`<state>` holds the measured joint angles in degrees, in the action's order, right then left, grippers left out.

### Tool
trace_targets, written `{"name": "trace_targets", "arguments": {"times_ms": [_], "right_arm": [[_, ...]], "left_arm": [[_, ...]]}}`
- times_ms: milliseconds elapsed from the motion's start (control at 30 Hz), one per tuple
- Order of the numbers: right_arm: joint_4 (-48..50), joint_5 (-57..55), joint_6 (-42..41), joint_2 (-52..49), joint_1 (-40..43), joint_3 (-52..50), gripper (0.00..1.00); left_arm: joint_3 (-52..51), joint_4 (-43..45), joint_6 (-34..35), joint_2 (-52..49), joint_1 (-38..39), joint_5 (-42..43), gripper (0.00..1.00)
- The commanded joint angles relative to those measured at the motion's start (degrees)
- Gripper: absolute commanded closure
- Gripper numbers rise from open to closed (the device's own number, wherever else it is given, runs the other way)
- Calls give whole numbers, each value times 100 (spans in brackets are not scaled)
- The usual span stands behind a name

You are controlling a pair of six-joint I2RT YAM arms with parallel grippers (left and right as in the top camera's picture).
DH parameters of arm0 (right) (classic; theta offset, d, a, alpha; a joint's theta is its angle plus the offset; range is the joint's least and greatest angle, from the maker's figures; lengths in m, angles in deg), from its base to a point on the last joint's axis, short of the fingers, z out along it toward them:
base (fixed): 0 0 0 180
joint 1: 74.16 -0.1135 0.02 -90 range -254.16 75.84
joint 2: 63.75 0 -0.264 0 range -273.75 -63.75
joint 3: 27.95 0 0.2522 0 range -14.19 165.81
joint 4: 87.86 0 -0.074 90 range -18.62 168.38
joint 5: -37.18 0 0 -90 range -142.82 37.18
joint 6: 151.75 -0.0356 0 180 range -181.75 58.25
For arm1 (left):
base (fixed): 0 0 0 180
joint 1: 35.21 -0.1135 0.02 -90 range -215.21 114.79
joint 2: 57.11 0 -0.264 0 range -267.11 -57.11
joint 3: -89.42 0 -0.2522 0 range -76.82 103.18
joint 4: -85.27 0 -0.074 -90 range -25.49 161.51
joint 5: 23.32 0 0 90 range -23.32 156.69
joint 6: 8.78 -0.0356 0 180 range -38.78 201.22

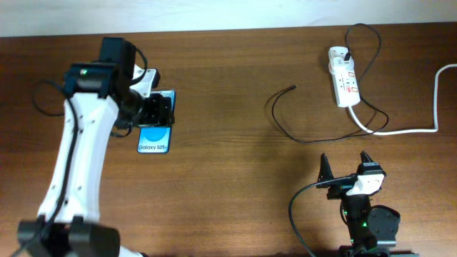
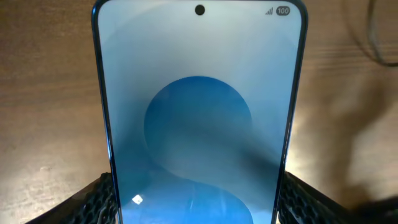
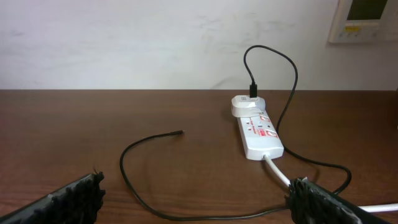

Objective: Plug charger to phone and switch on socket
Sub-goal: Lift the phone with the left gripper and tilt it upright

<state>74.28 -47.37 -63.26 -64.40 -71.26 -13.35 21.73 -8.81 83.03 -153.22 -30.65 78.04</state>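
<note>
The phone [image 1: 155,140] is held in my left gripper above the wooden table at the left, blue screen up, with "Galaxy S25" text; it fills the left wrist view [image 2: 199,93]. My left gripper [image 1: 156,111] sits over its far half, and its two fingers [image 2: 199,202] press against the phone's long edges. The charger [image 1: 280,123], a thin black cable, curves over the table and its free plug tip [image 1: 293,88] lies bare; it also shows in the right wrist view [image 3: 124,177]. The socket [image 1: 343,84] lies at the back right [image 3: 258,134]. My right gripper [image 1: 344,165] is open and empty [image 3: 199,193], near the table's front.
A white adapter [image 1: 337,53] sits plugged in the socket's far end, with the black cable rising from it. The socket's thick white cord [image 1: 407,131] runs right and off the table's edge. A white wall stands behind the table [image 3: 155,43].
</note>
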Motion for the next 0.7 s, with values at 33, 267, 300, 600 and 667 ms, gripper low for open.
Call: {"name": "trace_targets", "arguments": {"times_ms": [33, 267, 300, 600, 667], "right_arm": [[2, -15, -48, 33, -20, -52, 2], [2, -15, -48, 33, -20, -52, 2], [2, -15, -48, 33, -22, -52, 2], [2, -15, -48, 33, -20, -52, 2], [2, -13, -48, 33, -20, -52, 2]], "left_arm": [[170, -282, 61, 686, -4, 201, 60], [170, -863, 59, 1106, -4, 348, 60], [170, -942, 61, 1147, -4, 448, 60], [79, -1032, 402, 1237, -4, 647, 61], [-55, -929, 402, 1235, -4, 647, 61]]}}
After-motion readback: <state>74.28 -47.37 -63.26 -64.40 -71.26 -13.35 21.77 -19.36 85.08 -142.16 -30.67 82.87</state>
